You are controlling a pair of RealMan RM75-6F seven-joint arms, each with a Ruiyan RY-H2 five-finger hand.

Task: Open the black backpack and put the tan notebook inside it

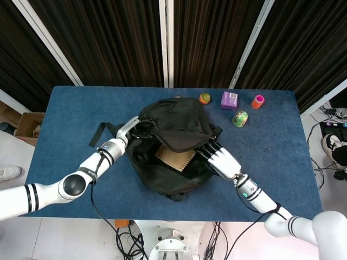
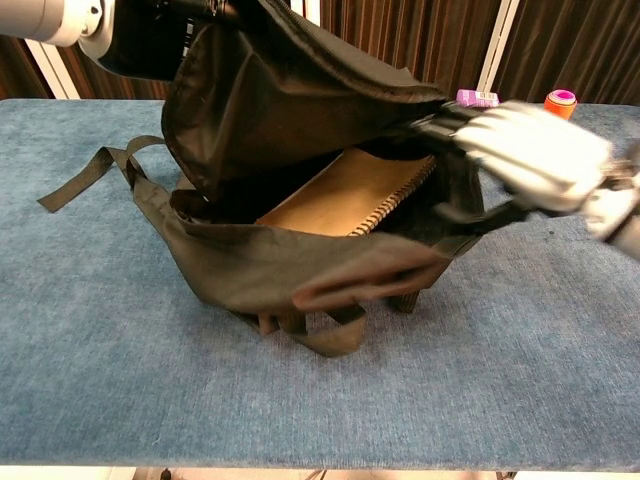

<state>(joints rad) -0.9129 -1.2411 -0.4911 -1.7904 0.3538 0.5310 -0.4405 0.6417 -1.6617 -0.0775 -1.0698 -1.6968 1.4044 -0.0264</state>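
The black backpack [image 1: 176, 122] lies mid-table with its mouth open toward me. My left hand [image 1: 137, 128] grips the top flap and holds it raised. The tan spiral notebook [image 1: 174, 158] lies flat inside the opening, also clear in the chest view as the notebook [image 2: 345, 192] under the lifted flap. My right hand [image 1: 219, 160] is at the bag's right rim, fingertips still in the opening, apart and holding nothing. In the chest view the right hand [image 2: 530, 150] is motion-blurred, its thumb close to the bag's edge.
At the back right of the blue table [image 1: 282, 146] stand a purple box [image 1: 229, 100], an orange cup with a pink top [image 1: 257, 101], a green and yellow toy [image 1: 240, 118] and a small orange ball [image 1: 204, 98]. A backpack strap [image 1: 103, 130] trails to the left.
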